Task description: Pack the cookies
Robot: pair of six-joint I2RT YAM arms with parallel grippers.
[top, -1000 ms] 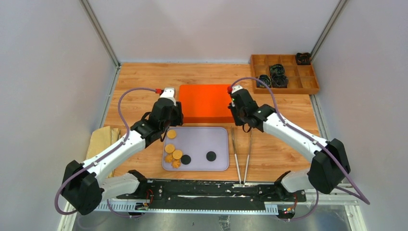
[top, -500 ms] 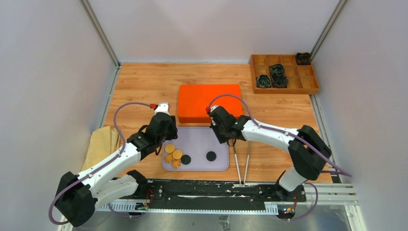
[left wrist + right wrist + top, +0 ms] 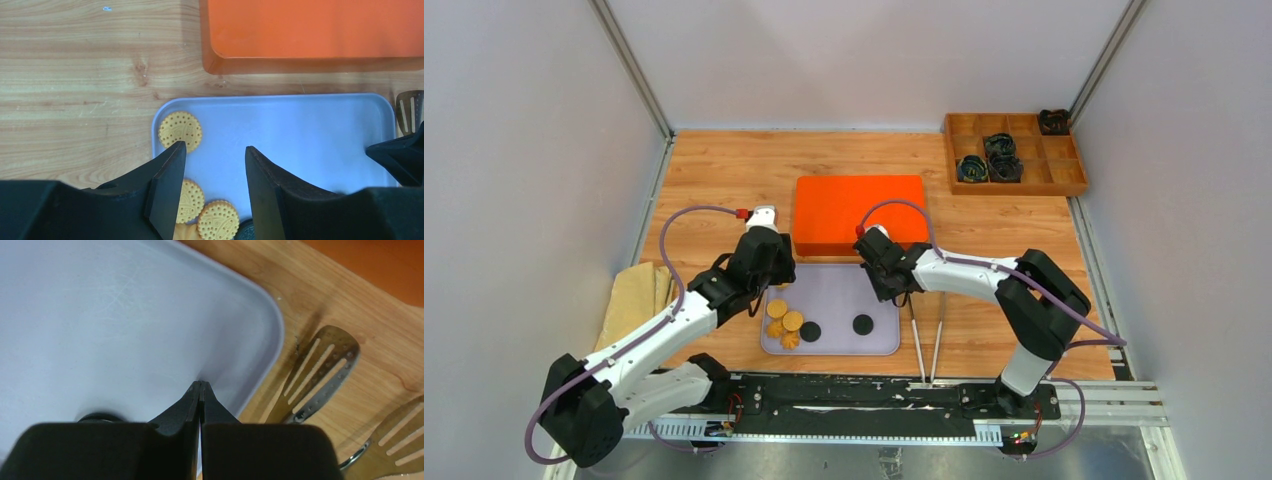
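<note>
Several golden cookies and two black cookies lie flat on a lavender tray. My left gripper is open and empty above the tray's far left corner. In the left wrist view its jaws stand apart over bare tray, with one golden cookie just beyond the left finger and more below it. My right gripper is shut and empty over the tray's far right part; in the right wrist view its tips meet above the tray's floor, inside the rim.
An orange flat box lies just beyond the tray. Two slotted spatulas lie on the wood right of the tray, close to my right gripper. A wooden divided box stands at the far right. A tan cloth lies at the left.
My right gripper has swung left and nearer, from the orange box's right edge to the tray's far right part. My left gripper has shifted slightly nearer, covering the far-left cookie.
</note>
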